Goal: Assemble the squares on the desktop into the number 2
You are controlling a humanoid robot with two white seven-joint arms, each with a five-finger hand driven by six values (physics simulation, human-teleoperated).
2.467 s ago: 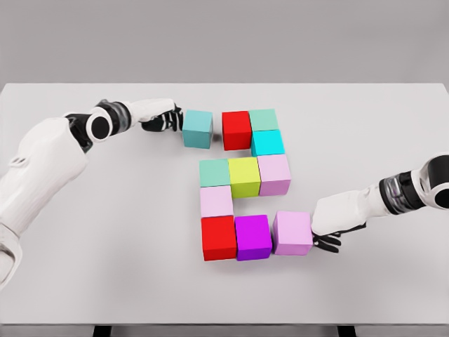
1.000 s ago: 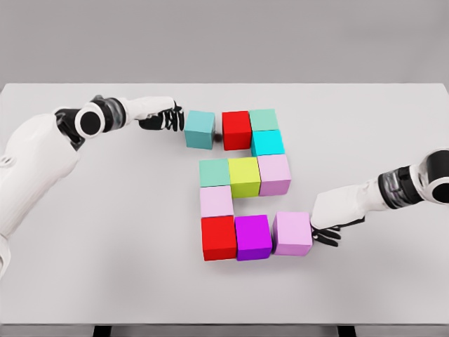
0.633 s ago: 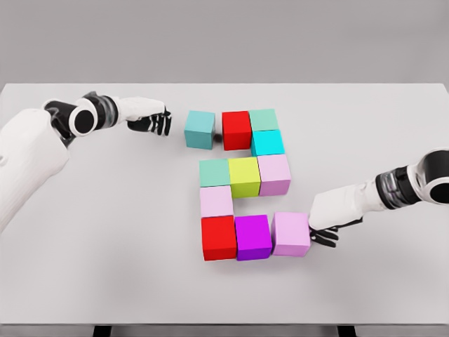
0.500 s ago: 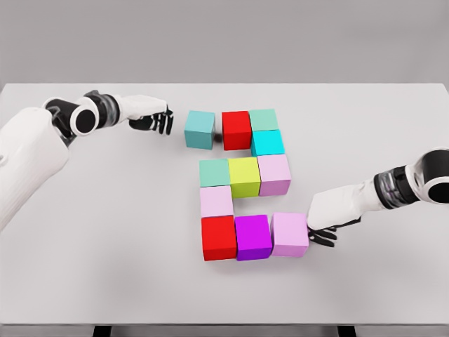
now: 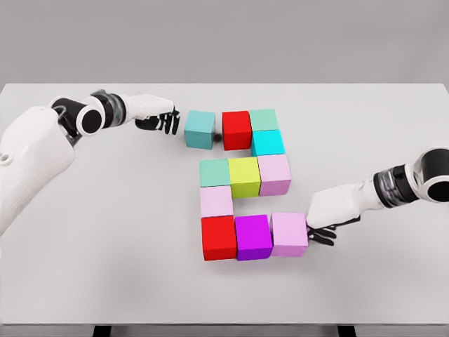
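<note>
**Even, soft light in a clean render**

The scene is bright and evenly lit from above, with no glare. The white table [image 5: 105, 267] shows only faint, soft shadows hugging the bases of the cubes [image 5: 244, 177] and under the arms. Colours are saturated and flat. Focus is sharp across the frame, with no visible blur or edge distortion.

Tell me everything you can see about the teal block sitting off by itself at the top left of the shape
The teal block is a plain, matte, one-colour cube with a lighter top face and a darker front face. It sits flat and upright on the white table, at the left end of the top row. A narrow gap separates it from the red block to its right, so the row is not closed yet. The left hand is just to its left, dark fingers pointing at its side; whether they touch it is unclear.
</note>
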